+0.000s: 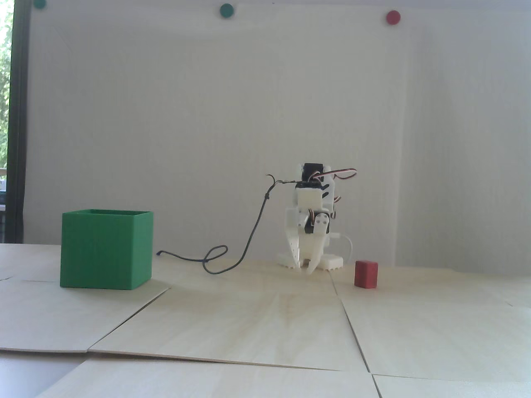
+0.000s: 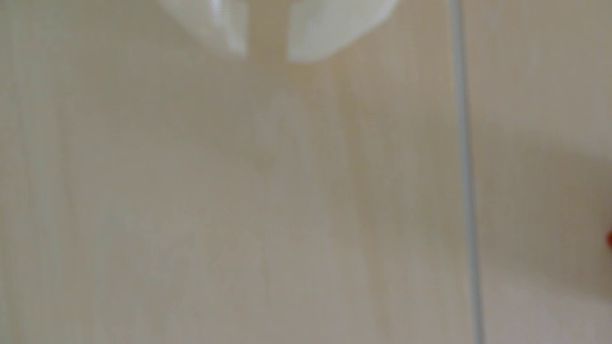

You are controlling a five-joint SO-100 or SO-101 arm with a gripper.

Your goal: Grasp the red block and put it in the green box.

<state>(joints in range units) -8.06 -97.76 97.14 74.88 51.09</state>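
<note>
Hanging empty with its fingers slightly parted, the white gripper points down at bare table left of the red block, well apart from the green box; an off-centre descent might topple it.

The red block is a flat matte red. The green box is plain mid-green, its side wall darker. The pincer is white, with black motor blocks above. The surface is pale wood-grain with thin dark seams. Two green dots and one red dot mark the white wall.
</note>
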